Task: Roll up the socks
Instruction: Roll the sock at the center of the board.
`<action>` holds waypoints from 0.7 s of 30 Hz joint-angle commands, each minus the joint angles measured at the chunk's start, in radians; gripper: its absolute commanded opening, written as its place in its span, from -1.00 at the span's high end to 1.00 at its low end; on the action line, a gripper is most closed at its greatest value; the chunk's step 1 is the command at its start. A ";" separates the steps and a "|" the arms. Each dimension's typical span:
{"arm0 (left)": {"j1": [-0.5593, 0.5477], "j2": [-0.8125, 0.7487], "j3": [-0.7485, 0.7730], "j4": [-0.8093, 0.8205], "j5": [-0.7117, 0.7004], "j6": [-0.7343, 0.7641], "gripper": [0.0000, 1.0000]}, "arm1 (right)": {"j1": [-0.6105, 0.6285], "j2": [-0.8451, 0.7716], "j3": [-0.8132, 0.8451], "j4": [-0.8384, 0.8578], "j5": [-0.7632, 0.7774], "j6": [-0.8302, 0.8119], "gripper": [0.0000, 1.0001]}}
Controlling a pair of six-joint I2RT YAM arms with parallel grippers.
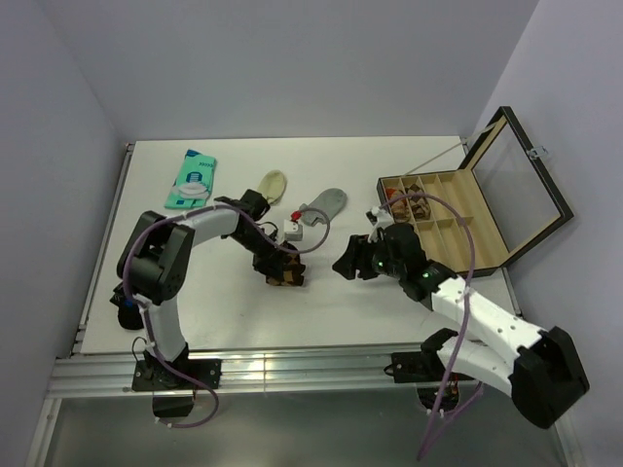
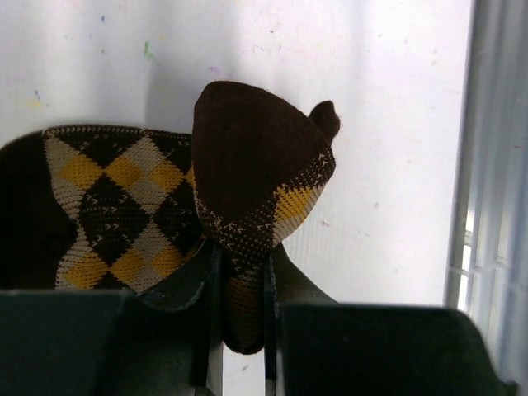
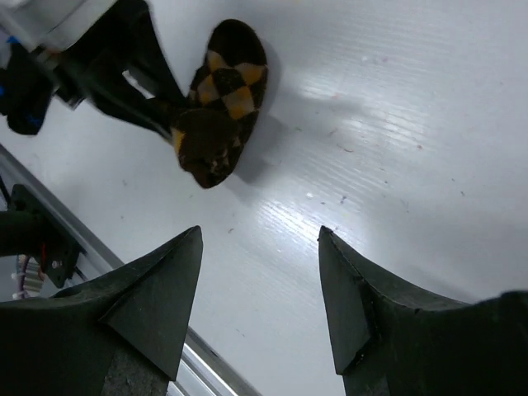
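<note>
The dark-brown argyle sock lies bunched on the table near the middle front. In the left wrist view it is folded over and its edge is pinched between my fingers. My left gripper is shut on it. The right wrist view shows the same sock with the left arm on it. My right gripper is open and empty, a little to the right of the sock. A cream sock and a grey sock lie further back.
A teal-and-white packet lies at the back left. An open wooden box with compartments and a raised lid stands at the right; one compartment holds a brown argyle item. The table's metal front rail runs along the near edge.
</note>
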 commanded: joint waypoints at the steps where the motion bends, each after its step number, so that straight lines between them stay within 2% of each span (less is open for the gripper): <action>1: 0.029 0.118 0.090 -0.292 0.064 0.135 0.99 | 0.057 -0.103 -0.043 0.100 0.110 -0.033 -0.32; 4: 0.030 0.202 0.166 -0.425 0.076 0.192 0.99 | 0.159 -0.166 -0.070 0.152 0.203 -0.093 -0.35; 5: 0.029 0.225 0.184 -0.471 0.081 0.233 0.99 | 0.246 -0.171 -0.072 0.163 0.279 -0.111 -0.35; 8: 0.030 0.288 0.235 -0.565 0.072 0.267 0.99 | 0.394 -0.134 -0.061 0.200 0.384 -0.197 -0.38; 14: 0.029 0.344 0.266 -0.654 0.047 0.297 0.99 | 0.514 0.085 0.019 0.237 0.442 -0.315 -0.42; 21: 0.027 0.354 0.235 -0.623 0.026 0.287 0.99 | 0.601 0.288 0.164 0.217 0.468 -0.415 -0.47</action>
